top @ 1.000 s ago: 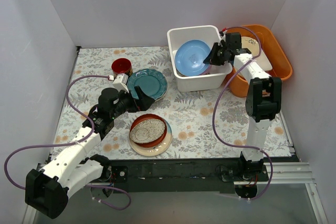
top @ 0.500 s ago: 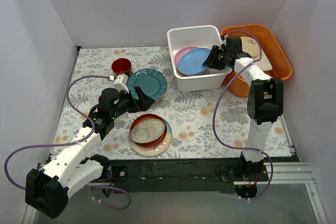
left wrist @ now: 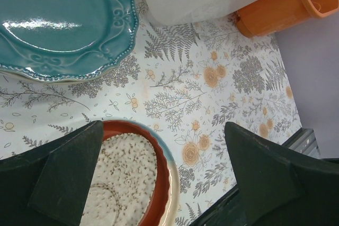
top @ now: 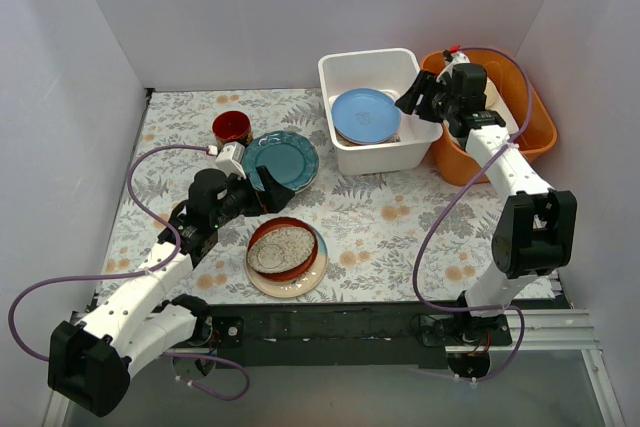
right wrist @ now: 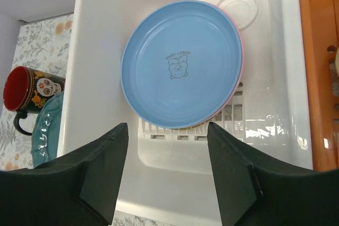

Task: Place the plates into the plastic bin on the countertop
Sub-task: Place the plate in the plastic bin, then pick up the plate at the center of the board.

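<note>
A light blue plate (right wrist: 180, 62) lies flat in the white plastic bin (right wrist: 95, 78), on top of a pink-rimmed plate (right wrist: 239, 41). My right gripper (right wrist: 167, 168) hangs open above the bin's near wall, holding nothing; from above it (top: 410, 101) sits at the bin's (top: 345, 65) right rim. On the countertop (top: 380, 217) rest a teal plate (top: 282, 159) and a red-brown plate (top: 283, 250) with a speckled dish, stacked on a cream-and-blue plate (left wrist: 177, 183). My left gripper (left wrist: 164, 168) is open above the countertop, between the teal plate (left wrist: 63, 19) and the red-brown plate (left wrist: 153, 178).
An orange tub (top: 525, 112) with pale dishes stands against the bin's right side. A dark-red skull-pattern cup (top: 232, 127) sits left of the teal plate. White walls enclose the countertop on three sides.
My right gripper opened and let go of the light blue plate, which dropped from tilted to flat in the bin. The right gripper then drew back to the right. The left arm stayed still.
</note>
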